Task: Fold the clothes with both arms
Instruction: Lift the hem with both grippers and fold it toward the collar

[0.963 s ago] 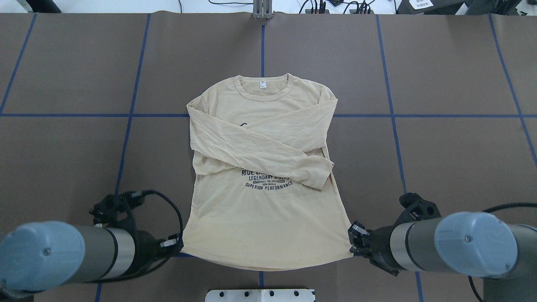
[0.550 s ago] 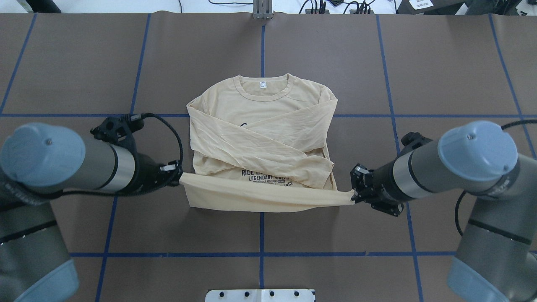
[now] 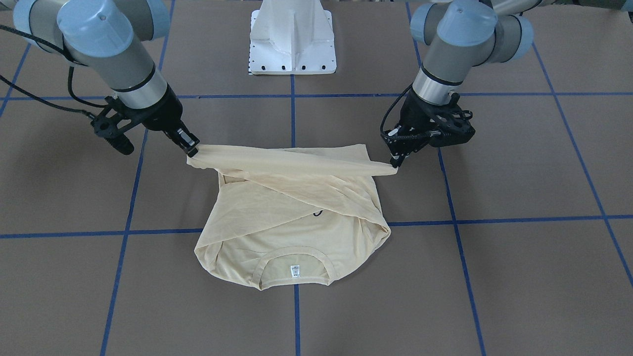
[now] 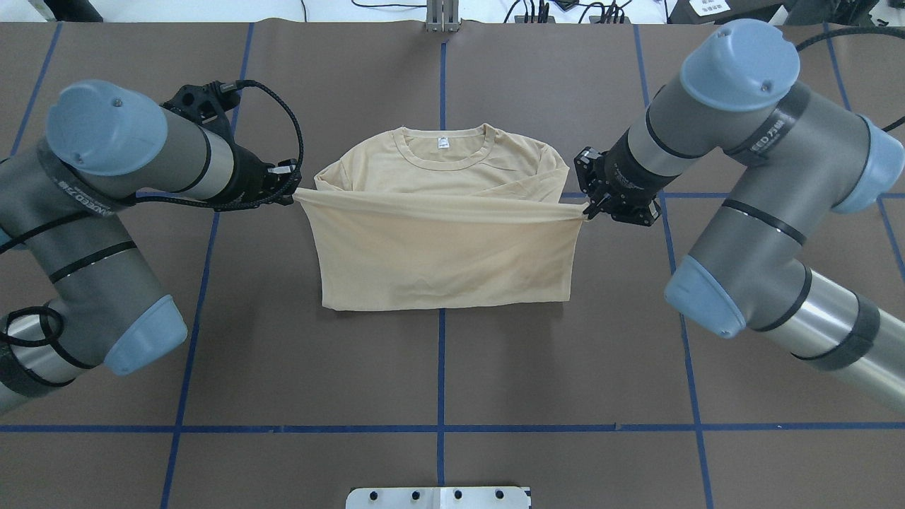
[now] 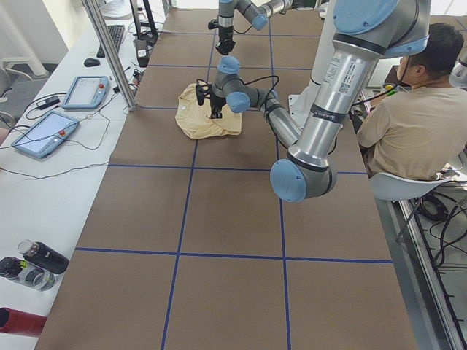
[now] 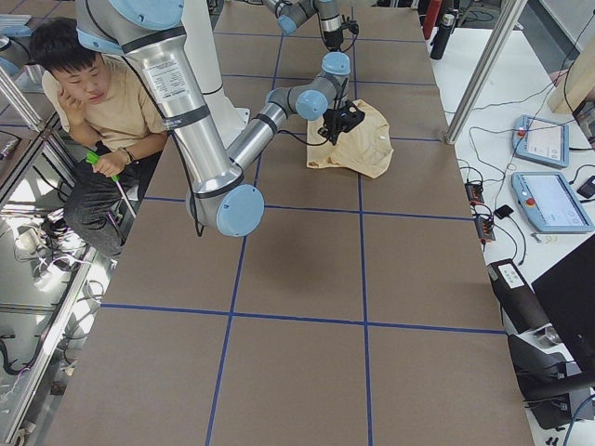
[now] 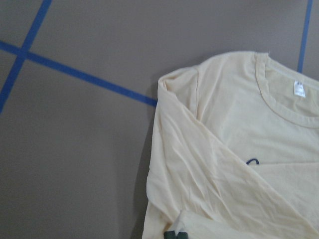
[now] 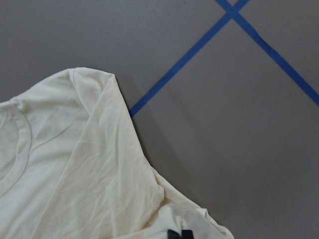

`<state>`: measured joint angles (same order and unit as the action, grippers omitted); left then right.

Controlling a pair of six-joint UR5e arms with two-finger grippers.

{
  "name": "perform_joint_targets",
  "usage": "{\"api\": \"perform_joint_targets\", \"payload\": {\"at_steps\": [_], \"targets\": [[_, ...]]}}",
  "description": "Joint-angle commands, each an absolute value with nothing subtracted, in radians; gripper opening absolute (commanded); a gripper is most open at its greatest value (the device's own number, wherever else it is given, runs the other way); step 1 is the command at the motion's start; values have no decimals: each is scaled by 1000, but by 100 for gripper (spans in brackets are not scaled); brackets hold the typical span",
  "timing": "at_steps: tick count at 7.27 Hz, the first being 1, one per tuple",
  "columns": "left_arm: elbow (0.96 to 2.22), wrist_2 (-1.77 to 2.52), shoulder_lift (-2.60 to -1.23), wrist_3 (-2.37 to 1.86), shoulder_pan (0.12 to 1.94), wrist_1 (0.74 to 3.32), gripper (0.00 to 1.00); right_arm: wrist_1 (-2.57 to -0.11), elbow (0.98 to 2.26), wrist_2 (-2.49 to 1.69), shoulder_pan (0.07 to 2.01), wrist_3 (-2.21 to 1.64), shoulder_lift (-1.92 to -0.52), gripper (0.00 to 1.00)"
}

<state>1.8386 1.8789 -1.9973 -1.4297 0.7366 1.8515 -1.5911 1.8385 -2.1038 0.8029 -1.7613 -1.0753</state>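
Observation:
The cream-yellow shirt (image 4: 442, 261) lies in the middle of the table with its collar (image 4: 442, 152) at the far side. Its lower half is held up, not yet laid over the crossed sleeves and the print. My left gripper (image 4: 291, 191) is shut on the hem's left corner. My right gripper (image 4: 585, 208) is shut on the hem's right corner. Between them the hem is stretched taut, a little above the chest, short of the collar. In the front-facing view the shirt (image 3: 296, 207) hangs from the left gripper (image 3: 394, 165) and the right gripper (image 3: 193, 148). Both wrist views show the shoulders of the shirt (image 7: 224, 164) (image 8: 75, 164) below.
The white pedestal base (image 4: 438, 497) stands at the table's near edge. Blue tape lines (image 4: 442, 367) cross the brown table. A seated person (image 5: 408, 124) is beside the robot. Tablets (image 5: 44, 135) and bottles (image 5: 33, 266) lie on a side bench.
Both grippers have carried the hem from the near edge up and away toward the collar. The lower half is not yet laid over the sleeves and the print.

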Motion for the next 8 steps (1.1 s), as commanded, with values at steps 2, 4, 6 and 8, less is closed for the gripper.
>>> {"api": "perform_joint_targets", "payload": {"at_steps": [2,4,6,8], "targets": [[1742,1875,-2072,-1417,767,1873,0,-1588,1575,-2099,845,-1613,-916,0],[1544,1871,-2112,-1416,799,2070,0,-1536,1427,-2057,859,-1521,-862,0],[1406,1822,-2169,-1414,804,2137,0,-1421,1252,-2031,854,-1516,-807,0],[1355,1819,-2195,-1416,802,2140,0,-1355,1204,-2028,850,-1517,-793,0]]}}
